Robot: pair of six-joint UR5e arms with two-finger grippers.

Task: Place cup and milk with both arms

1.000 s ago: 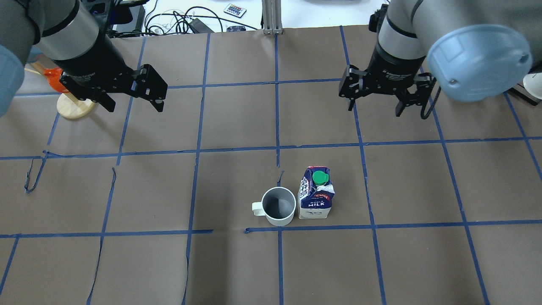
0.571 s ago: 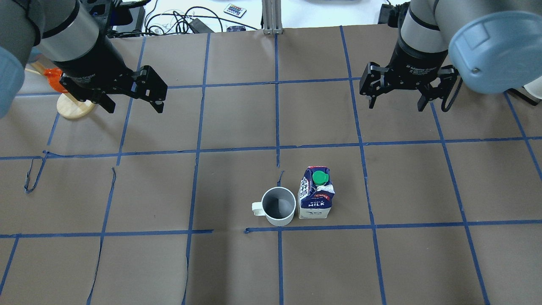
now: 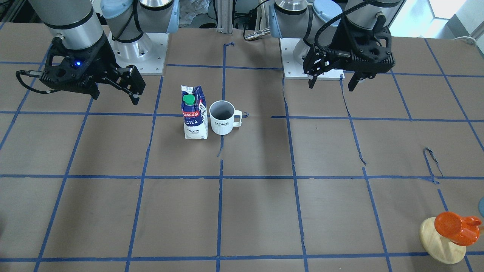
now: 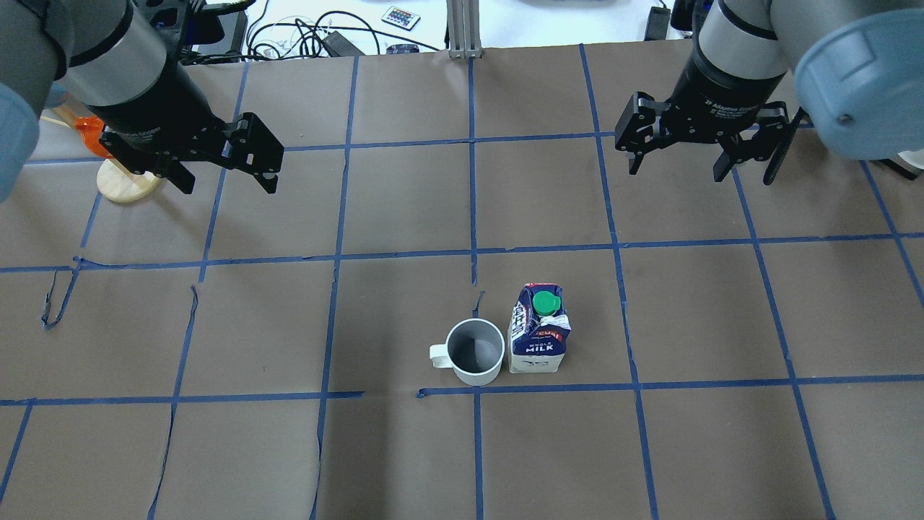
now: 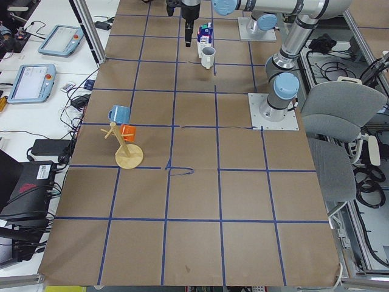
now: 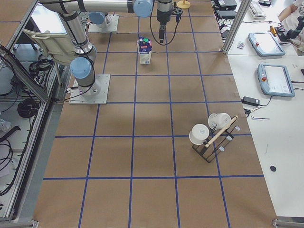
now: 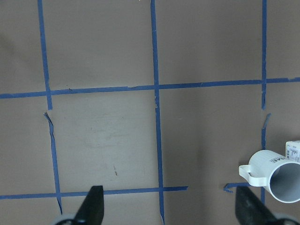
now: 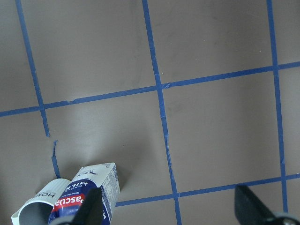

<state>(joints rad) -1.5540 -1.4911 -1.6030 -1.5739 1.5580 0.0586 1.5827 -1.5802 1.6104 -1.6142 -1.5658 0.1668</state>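
The white cup stands upright mid-table, handle toward my left, with "HOME" on its side in the front-facing view. The blue and white milk carton stands upright close beside it on my right, also in the front-facing view. My left gripper is open and empty, high above the table, far back left of the cup. My right gripper is open and empty, high and back right of the milk. The left wrist view shows the cup at lower right. The right wrist view shows the milk at lower left.
A wooden mug tree with an orange mug stands at the far left of the table. A rack with white cups stands at the table's right end. The arm bases are bolted at the robot's edge.
My right arm has moved to the right and toward the far edge, away from the milk. My left arm, the cup and the milk have not moved.
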